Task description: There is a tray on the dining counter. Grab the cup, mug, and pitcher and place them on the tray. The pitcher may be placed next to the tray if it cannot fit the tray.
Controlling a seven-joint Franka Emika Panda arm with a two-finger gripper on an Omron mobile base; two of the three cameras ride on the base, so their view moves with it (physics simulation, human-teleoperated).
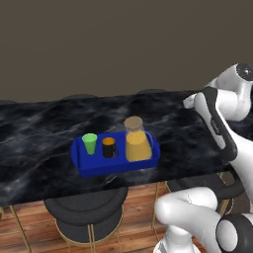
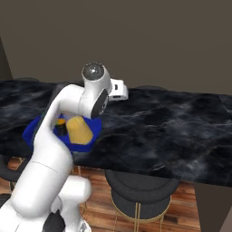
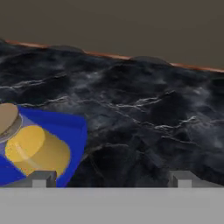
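On the surface (image 1: 44,128) the tray (image 1: 81,165) carries cup (image 1: 90,143), mug (image 1: 108,147) and pitcher (image 1: 137,141) — pitcher at 3 o'clock — while the pincer (image 3: 111,179), fingers apart, holds nothing.

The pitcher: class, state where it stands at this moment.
In the left base view the pitcher stands upright on the right end of the blue tray, with the black mug just to its left, on the dining counter.

green cup (image 1: 89,143) | black mug (image 1: 108,147) | lidded pitcher (image 1: 136,140) — upright in blue tray (image 1: 118,167) | dining counter (image 1: 44,123)
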